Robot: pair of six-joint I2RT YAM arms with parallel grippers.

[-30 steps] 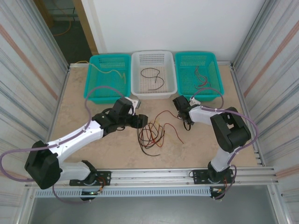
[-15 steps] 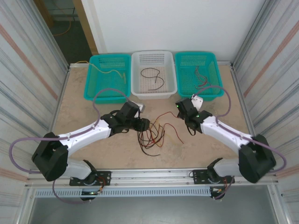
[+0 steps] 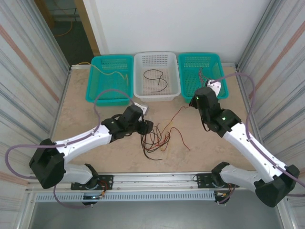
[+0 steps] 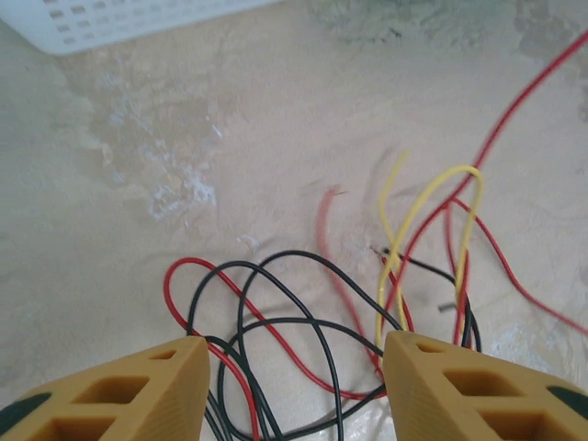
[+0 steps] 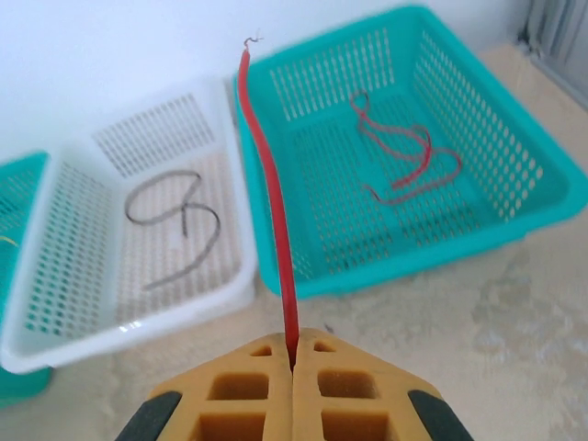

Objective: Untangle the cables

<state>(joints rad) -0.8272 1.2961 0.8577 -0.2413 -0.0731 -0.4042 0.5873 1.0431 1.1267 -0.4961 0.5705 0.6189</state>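
Both arms have moved since a second ago: the right one has lifted high up above the table, and the left one has slid a little closer to the pile. Nearest the arm bases, the cables (image 3: 155,138) lie in a messy knot of red, black and yellow on the table (image 3: 81,119). The left gripper (image 3: 147,127) is down at the knot's left side with its fingers (image 4: 138,390) apart, and loops of wire show between them (nothing is pinched there). Farther out, the right gripper (image 5: 294,354) is squeezed tight on one red cable (image 5: 276,211), which runs from the knot to it and sticks out past the tips. At the far edge three baskets sit in a row: the left green basket (image 3: 90,78) with a yellow wire (image 3: 112,74), the white basket (image 5: 241,292) with a black wire (image 5: 217,223), and the right green basket (image 5: 560,197) with a red wire (image 5: 418,135).
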